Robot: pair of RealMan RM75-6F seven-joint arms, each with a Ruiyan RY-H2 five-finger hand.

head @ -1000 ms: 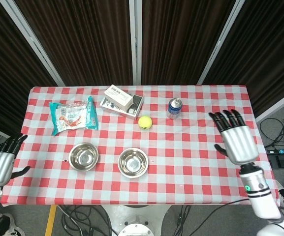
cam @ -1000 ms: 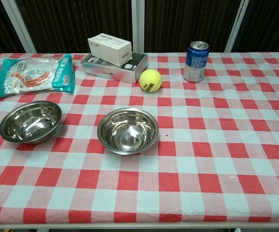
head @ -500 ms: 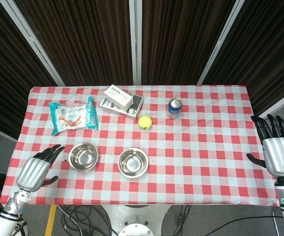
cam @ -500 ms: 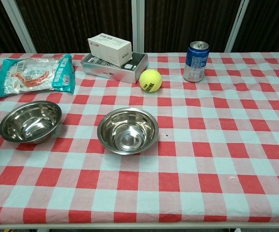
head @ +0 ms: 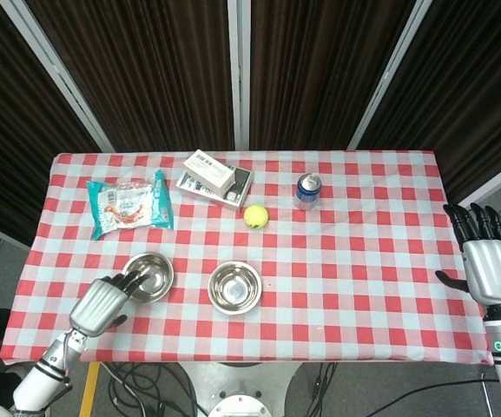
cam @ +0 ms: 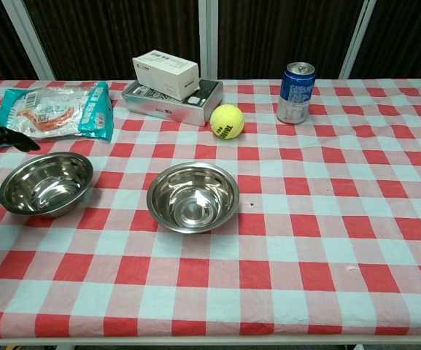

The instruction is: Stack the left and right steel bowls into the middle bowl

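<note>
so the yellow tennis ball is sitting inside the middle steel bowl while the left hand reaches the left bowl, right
Not quite. The yellow tennis ball lies on the checked cloth beyond the middle steel bowl, which is empty, as the chest view shows. The left hand is indeed at the left steel bowl.

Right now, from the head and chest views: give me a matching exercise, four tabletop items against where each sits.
Things:
1. yellow tennis ball
2. blue drink can
3. teal snack bag
4. left hand

Places:
A. far left of the checkered cloth, behind the left steel bowl
B. fingers over the near-left rim of the left steel bowl
C. far side, right of the tennis ball
D. just in front of the stacked white and grey boxes

Pairs: 1-D, 2-C, 3-A, 4-B
</note>
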